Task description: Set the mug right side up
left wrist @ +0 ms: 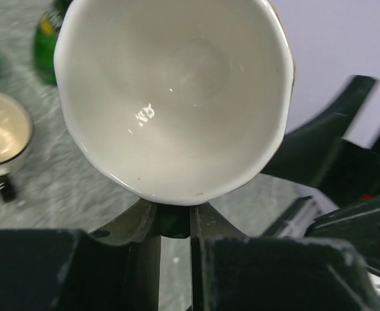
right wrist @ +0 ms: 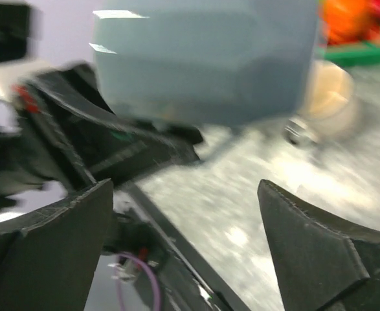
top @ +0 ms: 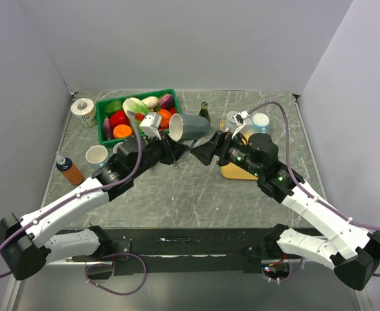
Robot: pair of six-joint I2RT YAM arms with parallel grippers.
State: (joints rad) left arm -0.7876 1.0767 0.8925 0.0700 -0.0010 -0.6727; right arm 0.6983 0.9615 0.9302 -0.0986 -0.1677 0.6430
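Observation:
The mug (top: 190,127) is grey outside and white inside. It lies on its side in the air over the table's middle, its mouth turned to the left. My left gripper (top: 175,150) is shut on a dark part just under the rim, probably the handle. In the left wrist view the mug's white inside (left wrist: 173,91) fills the frame above the nearly closed left gripper (left wrist: 173,214). My right gripper (top: 206,153) stands open just right of the mug and below it. The right wrist view is blurred; the grey mug (right wrist: 202,65) hangs above the wide-apart right gripper (right wrist: 186,194).
A green basket (top: 100,126) of fruit and vegetables stands behind the mug. Left of it are a tape roll (top: 83,107), a white cup (top: 97,155) and an orange bottle (top: 68,170). A dark bottle (top: 204,111), a blue-and-white cup (top: 260,121) and a yellow object (top: 235,172) are to the right.

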